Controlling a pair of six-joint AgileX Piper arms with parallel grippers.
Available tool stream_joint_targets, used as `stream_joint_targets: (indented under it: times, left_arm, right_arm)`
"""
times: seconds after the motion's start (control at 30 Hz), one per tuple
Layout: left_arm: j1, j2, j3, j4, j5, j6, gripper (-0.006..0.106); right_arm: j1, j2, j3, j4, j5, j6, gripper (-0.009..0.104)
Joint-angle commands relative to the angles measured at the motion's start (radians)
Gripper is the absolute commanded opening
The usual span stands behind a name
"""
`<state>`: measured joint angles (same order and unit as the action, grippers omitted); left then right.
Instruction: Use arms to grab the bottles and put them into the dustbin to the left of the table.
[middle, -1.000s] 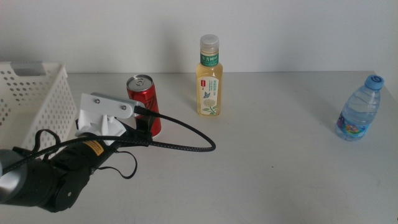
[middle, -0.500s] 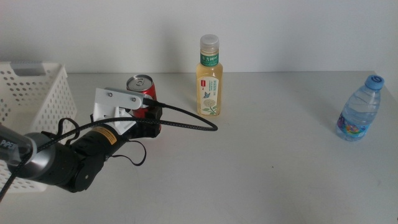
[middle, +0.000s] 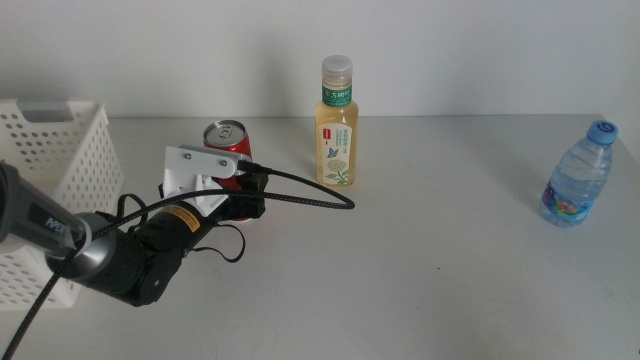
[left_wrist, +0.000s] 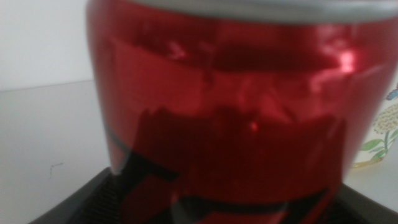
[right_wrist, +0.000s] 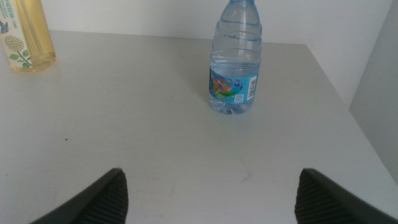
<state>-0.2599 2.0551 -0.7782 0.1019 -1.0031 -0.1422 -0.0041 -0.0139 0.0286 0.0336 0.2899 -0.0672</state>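
Observation:
A red soda can (middle: 228, 140) with a silver top stands upright on the table (middle: 400, 270), left of centre. My left gripper (middle: 243, 196) reaches it from the left, open, one dark jaw on each side of the can's lower body. In the left wrist view the can (left_wrist: 236, 112) fills the picture between the jaws. The pale-yellow tea bottle (middle: 337, 125) stands just right of the can. A clear blue-capped water bottle (middle: 577, 180) stands at the far right. My right gripper (right_wrist: 211, 186) hangs open, well short of that water bottle (right_wrist: 235, 62). The white dustbin (middle: 60, 150) sits at the left edge.
A black cable (middle: 310, 195) loops from the left wrist towards the tea bottle's base. The table's right edge (right_wrist: 336, 93) runs close behind the water bottle. A corner of the tea bottle (right_wrist: 25, 34) shows in the right wrist view.
The left arm has pushed forward and right, bringing its jaws from in front of the can to around its lower body. The can and both bottles have stayed put.

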Motion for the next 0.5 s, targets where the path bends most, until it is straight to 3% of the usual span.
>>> stream_joint_targets:
  times: [0.0, 0.17, 0.47]
  left_arm:
    - [0.001, -0.032, -0.037, -0.017, -0.101, -0.016, 0.088]
    - [0.001, -0.015, -0.048, -0.017, -0.122, -0.013, 0.070]
    - [0.001, -0.019, -0.048, 0.011, -0.131, -0.022, 0.006]
  right_arm:
    - [-0.007, -0.022, -0.010, -0.008, -0.070, -0.007, 0.078]
    - [-0.007, -0.022, -0.010, -0.008, -0.070, -0.007, 0.078]
    - [-0.007, -0.022, -0.010, -0.008, -0.070, -0.007, 0.078]
